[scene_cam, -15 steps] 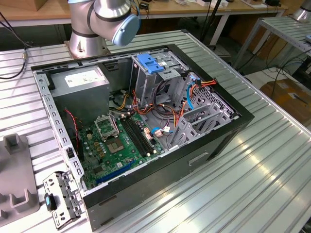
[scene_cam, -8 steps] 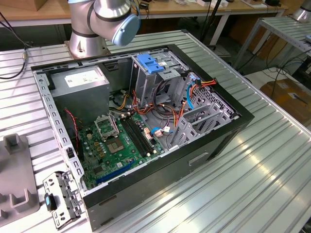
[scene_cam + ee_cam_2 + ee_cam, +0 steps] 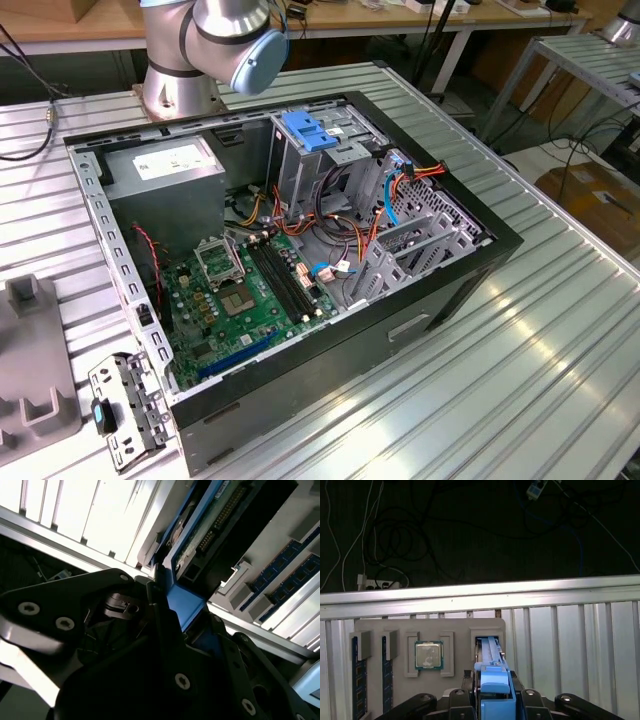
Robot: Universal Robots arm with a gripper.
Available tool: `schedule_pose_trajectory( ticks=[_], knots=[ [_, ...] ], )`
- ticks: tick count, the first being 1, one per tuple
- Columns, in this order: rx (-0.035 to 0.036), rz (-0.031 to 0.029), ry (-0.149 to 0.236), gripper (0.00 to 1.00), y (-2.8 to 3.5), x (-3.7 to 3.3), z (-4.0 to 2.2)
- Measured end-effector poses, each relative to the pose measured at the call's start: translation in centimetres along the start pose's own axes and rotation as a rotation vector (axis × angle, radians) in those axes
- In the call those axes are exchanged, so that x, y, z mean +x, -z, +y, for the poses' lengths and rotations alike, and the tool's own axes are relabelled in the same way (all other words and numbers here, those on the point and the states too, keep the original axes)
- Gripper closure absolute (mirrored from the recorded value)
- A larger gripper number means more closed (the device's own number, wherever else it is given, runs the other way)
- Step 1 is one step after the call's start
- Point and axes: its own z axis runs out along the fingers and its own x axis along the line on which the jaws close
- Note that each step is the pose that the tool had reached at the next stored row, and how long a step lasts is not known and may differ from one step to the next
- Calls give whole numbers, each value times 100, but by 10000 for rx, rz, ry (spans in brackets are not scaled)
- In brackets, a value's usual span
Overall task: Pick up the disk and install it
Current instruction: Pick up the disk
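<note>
One gripper (image 3: 495,704): narrow, jaws drawn in on either side of the blue side rail; I judge it clamped on the disk (image 3: 489,652)
Disk position: on edge in a slot of the grey fixture (image 3: 375,627), blue rail towards the gripper; in the second wrist view its circuit-board side runs away from the jaws
Fixture contents: a processor chip (image 3: 429,655) in the pocket beside the disk slot, memory sticks (image 3: 356,680) further along
Done: the grasp, as far as I can judge; I cannot tell whether the disk has left its slot at all
Left: the whole install, since the disk is well apart from the open computer case (image 3: 500,245)
Case: lies on its side with the motherboard (image 3: 240,300) facing up, a drive cage (image 3: 310,135) with a blue top standing inside
Surface: ribbed aluminium table (image 3: 520,370), bright with glare, carrying both case and fixture
Room: dark floor past the table edge with loose cables (image 3: 395,555) and a power strip (image 3: 377,585); wooden benches (image 3: 60,25) behind the arm (image 3: 215,40)
</note>
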Motion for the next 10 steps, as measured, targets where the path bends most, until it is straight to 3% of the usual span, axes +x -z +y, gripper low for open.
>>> schedule_pose_trajectory(
  ticks=[4,10],
  knots=[
    [1,0,8,63,-8,0,0],
    [0,2,341,63,-14,0,0]
  ],
)
